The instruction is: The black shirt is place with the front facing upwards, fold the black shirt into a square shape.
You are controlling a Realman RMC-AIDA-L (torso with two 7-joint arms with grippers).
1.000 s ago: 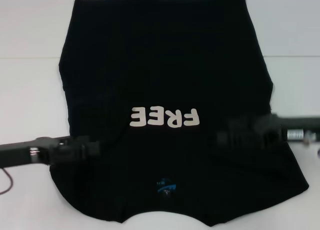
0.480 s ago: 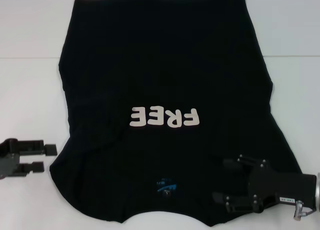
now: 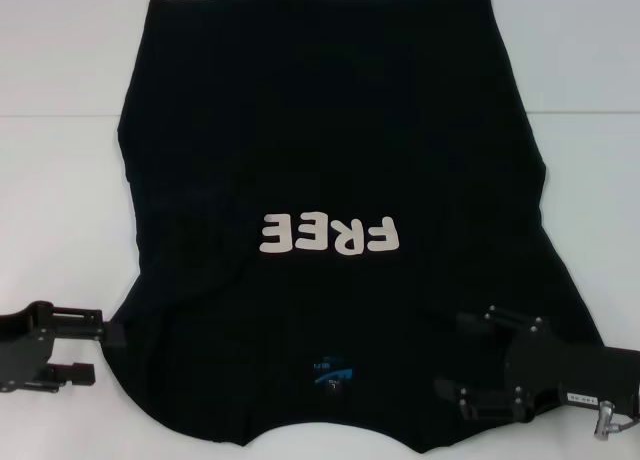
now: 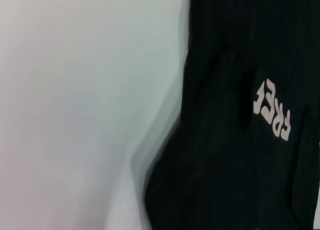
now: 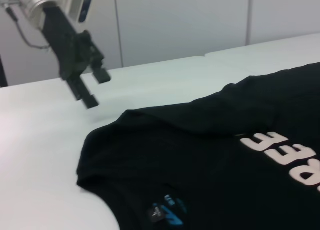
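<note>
At the black shirt (image 3: 330, 150), left gripper (image 3: 95, 352) moved closer.

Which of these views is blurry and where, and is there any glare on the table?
Left wrist view: the shirt edge is smeared with motion blur against the table. Right wrist view: the left gripper is blurred but the lettering readable. Head view: soft overall, shirt detail lost in black, table evenly bright with no distinct glare spot.

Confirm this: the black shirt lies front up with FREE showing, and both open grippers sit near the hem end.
Wrong end. Head view shows the left gripper and right gripper, both open, flanking the collar end of the black shirt, beside its blue neck label.
</note>
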